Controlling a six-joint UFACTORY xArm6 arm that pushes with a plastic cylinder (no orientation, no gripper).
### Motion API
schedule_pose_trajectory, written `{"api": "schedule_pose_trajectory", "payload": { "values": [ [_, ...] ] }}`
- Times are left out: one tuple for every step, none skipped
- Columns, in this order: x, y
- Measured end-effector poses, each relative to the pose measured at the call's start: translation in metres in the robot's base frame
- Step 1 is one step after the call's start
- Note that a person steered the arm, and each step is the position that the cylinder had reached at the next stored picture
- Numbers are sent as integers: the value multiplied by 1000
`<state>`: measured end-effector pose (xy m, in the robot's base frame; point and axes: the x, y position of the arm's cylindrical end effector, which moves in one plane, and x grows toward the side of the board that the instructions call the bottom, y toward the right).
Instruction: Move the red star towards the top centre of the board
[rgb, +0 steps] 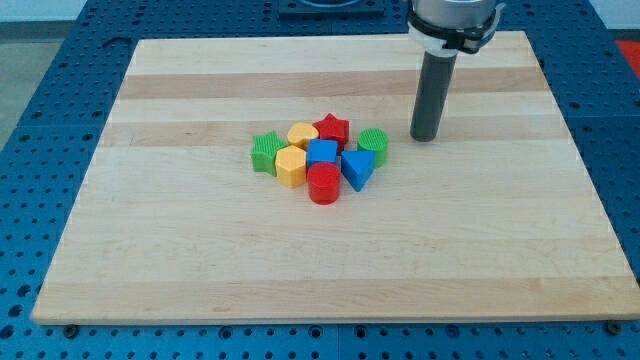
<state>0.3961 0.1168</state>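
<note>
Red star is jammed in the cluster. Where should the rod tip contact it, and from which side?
Judging by the layout, contact the red star on its lower-right edge, entering the gap beside the green cylinder. My tip sits to the right; the blue cube blocks a straight approach from below.

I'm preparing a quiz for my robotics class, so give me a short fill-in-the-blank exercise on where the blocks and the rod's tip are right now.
1. My tip stands to the view's ____ of the cluster, touching no block.
2. The red star sits at the cluster's top edge, just left of the ____ cylinder.
3. The block lowest in the view is the ____ cylinder.
4. The block farthest to the view's left is the green ____.

Missing words: right; green; red; star
</note>
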Motion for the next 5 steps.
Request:
{"api": "schedule_pose_trajectory", "payload": {
  "values": [
    [7, 27],
    [27, 26],
    [57, 9],
    [65, -15],
    [47, -45]
  ]
}}
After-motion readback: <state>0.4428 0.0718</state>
